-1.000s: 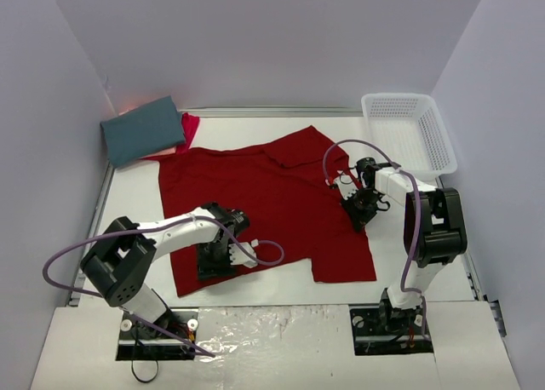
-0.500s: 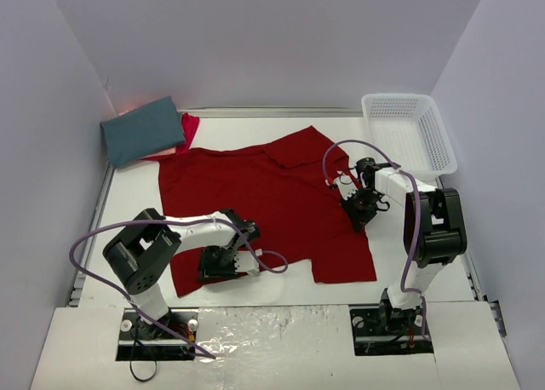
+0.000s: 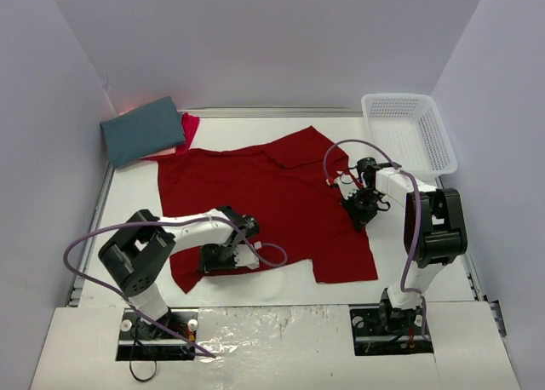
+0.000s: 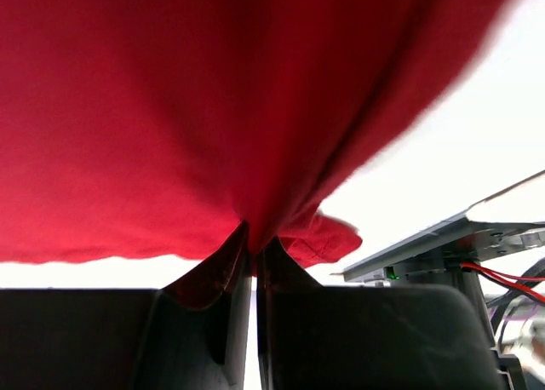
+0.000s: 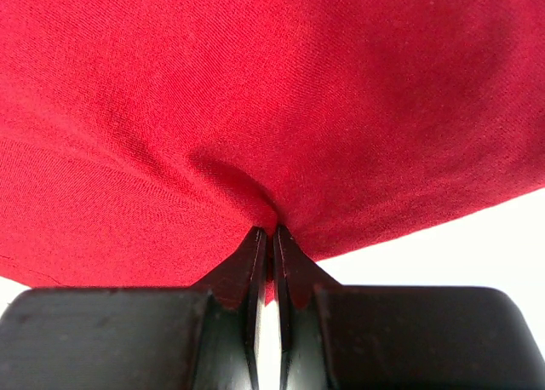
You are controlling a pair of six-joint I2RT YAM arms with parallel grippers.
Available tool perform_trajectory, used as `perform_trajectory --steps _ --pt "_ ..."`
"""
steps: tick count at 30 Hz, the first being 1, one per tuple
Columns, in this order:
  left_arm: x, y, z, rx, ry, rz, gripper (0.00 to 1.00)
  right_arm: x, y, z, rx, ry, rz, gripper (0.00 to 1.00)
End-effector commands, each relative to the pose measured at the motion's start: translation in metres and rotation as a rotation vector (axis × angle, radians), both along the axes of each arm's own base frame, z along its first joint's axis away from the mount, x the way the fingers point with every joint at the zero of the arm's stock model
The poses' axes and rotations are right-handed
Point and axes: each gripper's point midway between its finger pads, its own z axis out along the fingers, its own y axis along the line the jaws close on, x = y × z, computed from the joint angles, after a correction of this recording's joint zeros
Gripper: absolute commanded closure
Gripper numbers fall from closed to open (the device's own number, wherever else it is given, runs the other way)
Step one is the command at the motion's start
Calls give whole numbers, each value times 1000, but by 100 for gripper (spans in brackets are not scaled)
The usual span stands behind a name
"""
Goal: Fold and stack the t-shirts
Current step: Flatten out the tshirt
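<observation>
A deep red t-shirt (image 3: 264, 198) lies spread flat across the middle of the table. My left gripper (image 3: 223, 258) is at its near-left hem and is shut on a pinch of that cloth (image 4: 255, 151), which rises in a peak from between the fingers. My right gripper (image 3: 359, 209) is at the shirt's right edge, shut on a fold of the same red cloth (image 5: 272, 134). A folded slate-teal t-shirt (image 3: 143, 130) rests at the back left. A brighter pinkish-red t-shirt (image 3: 189, 129) pokes out from under it.
A white mesh basket (image 3: 409, 133) stands at the back right, beside the right arm. Grey walls close in the table on the left, back and right. The table's raised near edge (image 4: 443, 237) shows just past the left gripper.
The left gripper has shut on the shirt's near-left hem and shifted slightly along it. The right gripper has held still, shut on the right edge.
</observation>
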Motion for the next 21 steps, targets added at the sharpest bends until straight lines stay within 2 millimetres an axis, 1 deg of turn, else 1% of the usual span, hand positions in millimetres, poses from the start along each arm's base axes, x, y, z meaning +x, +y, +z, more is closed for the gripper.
perform_trajectory --steps 1,2,3,4,5,6,7,8,9,11,12,13,14,15,16,17,18,19,20,21 --pt "32 -5 37 -85 -150 83 98 16 -13 15 -48 -82 -20 100" --pt "47 -13 52 -133 -194 110 98 24 -11 26 -39 -109 -24 100" --pt "59 -6 65 -162 -228 169 98 30 -9 33 -29 -132 -37 100" --pt "71 -6 75 -190 -267 208 98 38 -7 45 -17 -173 -46 100" --pt "91 -10 93 -244 -341 248 98 52 -4 61 -2 -226 -56 100" --pt "107 0 106 -266 -397 317 98 59 -2 72 10 -256 -77 100" --pt "119 5 116 -281 -452 367 98 68 0 84 24 -294 -89 100" --pt "139 3 134 -335 -526 406 98 76 2 95 39 -326 -101 100" --pt "152 14 144 -347 -571 459 98 94 6 118 65 -389 -124 100" --pt "176 23 163 -367 -671 516 98 112 11 141 90 -448 -146 100" --pt "191 24 180 -394 -724 531 97 131 14 166 108 -513 -166 100" --pt "201 32 189 -395 -765 565 98 139 15 179 119 -545 -177 100" --pt "219 35 210 -414 -838 587 98 149 15 190 124 -574 -186 100" --pt "227 37 221 -428 -869 610 98 156 16 203 131 -609 -188 100" --pt "235 43 231 -440 -897 642 98 168 16 231 140 -679 -196 100" --pt "239 45 240 -451 -916 656 97 173 15 244 141 -713 -204 100" --pt "249 44 262 -489 -962 669 98 180 15 270 151 -776 -205 100" --pt "251 46 272 -501 -979 676 98 180 14 282 153 -806 -207 100" --pt "249 46 281 -508 -984 673 98 179 15 294 159 -832 -205 100" --pt "248 46 292 -522 -1000 670 98 173 14 313 167 -876 -202 100"
